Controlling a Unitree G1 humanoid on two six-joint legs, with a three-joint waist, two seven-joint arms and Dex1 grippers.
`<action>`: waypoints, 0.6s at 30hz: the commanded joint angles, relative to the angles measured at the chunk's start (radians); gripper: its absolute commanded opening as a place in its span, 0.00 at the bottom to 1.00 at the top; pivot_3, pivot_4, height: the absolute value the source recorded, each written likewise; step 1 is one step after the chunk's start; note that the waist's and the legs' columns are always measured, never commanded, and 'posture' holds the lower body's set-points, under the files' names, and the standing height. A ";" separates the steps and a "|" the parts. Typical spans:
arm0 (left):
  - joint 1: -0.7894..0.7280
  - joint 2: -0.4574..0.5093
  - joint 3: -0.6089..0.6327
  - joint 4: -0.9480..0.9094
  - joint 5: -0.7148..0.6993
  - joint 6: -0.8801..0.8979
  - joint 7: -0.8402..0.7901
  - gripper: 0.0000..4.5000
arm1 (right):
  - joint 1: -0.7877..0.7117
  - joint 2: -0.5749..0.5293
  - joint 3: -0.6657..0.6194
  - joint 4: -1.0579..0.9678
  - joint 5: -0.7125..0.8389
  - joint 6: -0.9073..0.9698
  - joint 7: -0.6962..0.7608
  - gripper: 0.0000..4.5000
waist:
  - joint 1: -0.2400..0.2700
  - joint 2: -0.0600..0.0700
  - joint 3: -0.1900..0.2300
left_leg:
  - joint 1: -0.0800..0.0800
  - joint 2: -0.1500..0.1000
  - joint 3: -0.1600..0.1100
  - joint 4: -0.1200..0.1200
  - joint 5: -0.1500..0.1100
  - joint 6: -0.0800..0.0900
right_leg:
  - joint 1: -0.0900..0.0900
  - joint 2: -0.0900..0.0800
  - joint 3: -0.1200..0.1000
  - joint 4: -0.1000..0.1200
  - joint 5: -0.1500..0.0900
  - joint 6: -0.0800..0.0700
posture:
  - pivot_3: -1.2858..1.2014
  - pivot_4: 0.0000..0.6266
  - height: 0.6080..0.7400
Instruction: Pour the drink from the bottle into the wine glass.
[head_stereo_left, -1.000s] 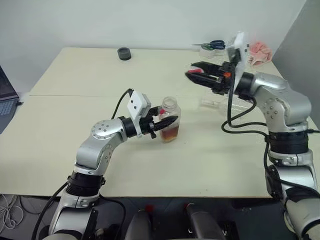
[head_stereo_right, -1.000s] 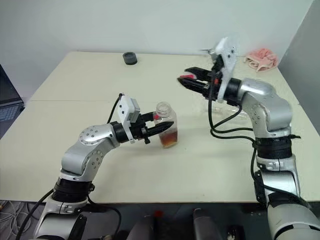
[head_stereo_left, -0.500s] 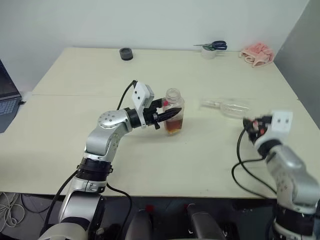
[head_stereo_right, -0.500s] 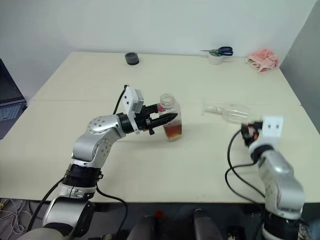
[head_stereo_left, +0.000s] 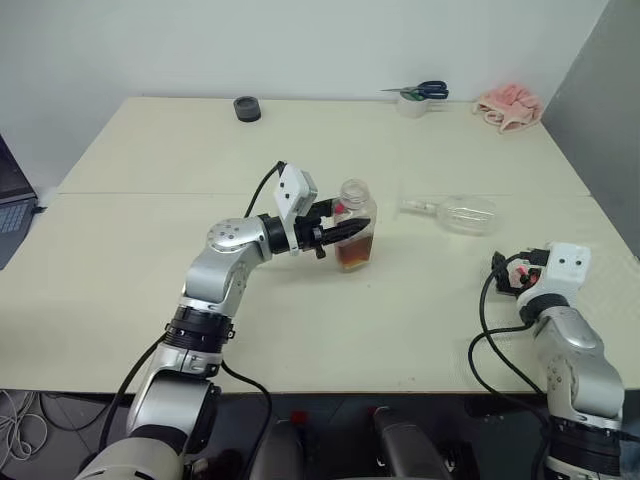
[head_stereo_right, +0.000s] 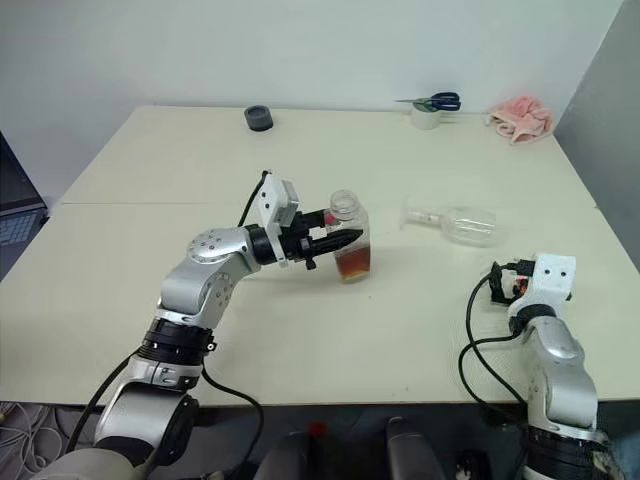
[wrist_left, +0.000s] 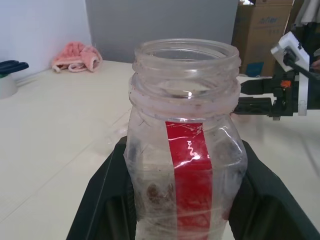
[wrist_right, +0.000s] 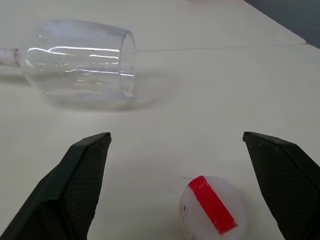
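Note:
The bottle (head_stereo_left: 357, 238) stands upright and uncapped on the table, its red label strip (wrist_left: 187, 165) facing the left wrist view. The amber drink (head_stereo_left: 355, 258) fills only its bottom. My left gripper (head_stereo_left: 343, 229) is shut on the bottle around its middle. The wine glass (head_stereo_left: 460, 213) lies on its side to the right of the bottle, empty, with its mouth toward my right gripper (wrist_right: 175, 135). That gripper is open, low over the table's near right edge. A small white cap with a red strip (wrist_right: 212, 207) lies on the table between its fingers.
At the table's far edge are a black round object (head_stereo_left: 247, 108), scissors (head_stereo_left: 420, 91) on a white roll (head_stereo_left: 412, 105), and a pink cloth (head_stereo_left: 510, 108). A laptop (head_stereo_left: 8, 205) sits off the left side. Cardboard boxes (wrist_left: 262, 30) stand behind.
My right arm swung down from above the wine glass to the table's near right edge and opened, leaving the cap on the table. My left gripper keeps hold of the bottle.

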 joint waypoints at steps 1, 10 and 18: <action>-0.018 0.012 0.044 -0.014 -0.006 -0.031 0.009 0.41 | -0.025 -0.015 0.004 -0.026 0.007 -0.014 0.009 1.00 | 0.000 0.000 0.000 | 0.000 0.000 0.000 0.000 0.000 0.000 | 0.000 0.000 0.000 0.000 0.000 0.000 | 0.52 0.24 1.00; -0.008 0.084 0.185 0.025 0.026 -0.030 0.188 0.41 | -0.302 -0.176 0.316 -0.254 0.261 0.271 0.382 1.00 | -0.017 0.000 0.000 | 0.000 0.002 -0.003 0.000 0.000 0.000 | 0.000 0.002 -0.002 0.000 0.000 0.000 | 0.52 0.24 1.00; 0.058 0.132 0.346 0.001 0.071 0.035 0.478 0.41 | -0.533 -0.114 0.550 -0.017 0.257 0.217 0.570 1.00 | -0.015 -0.001 0.000 | -0.001 0.001 -0.004 0.002 0.000 0.000 | 0.000 0.000 -0.004 0.000 0.000 0.000 | 0.52 0.24 1.00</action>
